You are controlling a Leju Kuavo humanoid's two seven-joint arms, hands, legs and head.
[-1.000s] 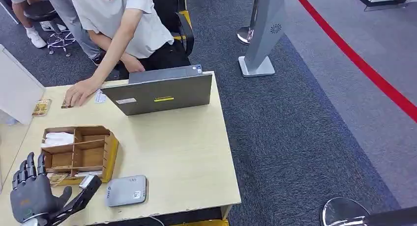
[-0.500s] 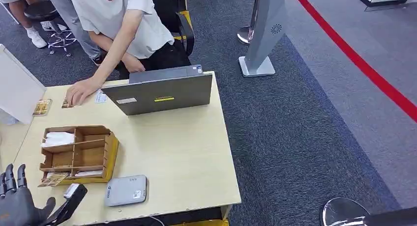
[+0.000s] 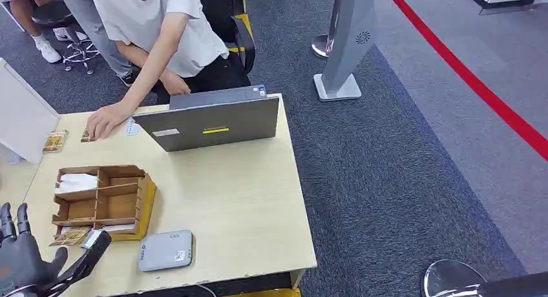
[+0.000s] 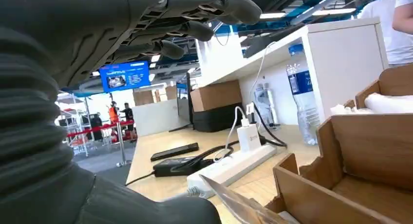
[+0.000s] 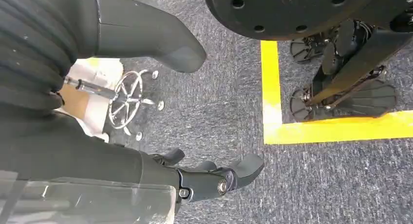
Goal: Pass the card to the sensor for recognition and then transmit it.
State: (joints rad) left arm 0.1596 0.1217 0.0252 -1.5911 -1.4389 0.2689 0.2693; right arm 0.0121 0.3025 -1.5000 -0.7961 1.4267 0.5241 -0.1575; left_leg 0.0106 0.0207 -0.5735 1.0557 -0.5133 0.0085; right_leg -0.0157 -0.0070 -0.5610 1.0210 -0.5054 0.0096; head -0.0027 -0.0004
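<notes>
A wooden organizer [image 3: 103,200] stands at the table's near left, with patterned cards [image 3: 70,235] in its front slot. To its right lies the grey card sensor [image 3: 166,250]. My left hand [image 3: 26,265] hovers at the table's near left corner with fingers spread, its thumb reaching toward the organizer's front. In the left wrist view a thin glossy card [image 4: 234,204] slants just past the thumb, by the organizer [image 4: 370,156]; the fingers [image 4: 195,29] stand well apart from it. My right hand [image 5: 97,151] hangs over the carpet, holding nothing.
A person leans over the far side, one hand [image 3: 103,121] on a card beside a grey laptop [image 3: 210,122]. Another card [image 3: 55,141] lies at far left near a white box [image 3: 22,116]. A power strip [image 4: 229,168] and water bottle [image 4: 304,100] sit beyond.
My left hand has drawn back to the left and toward the table's near corner, away from the sensor. The person and the right arm have stayed put.
</notes>
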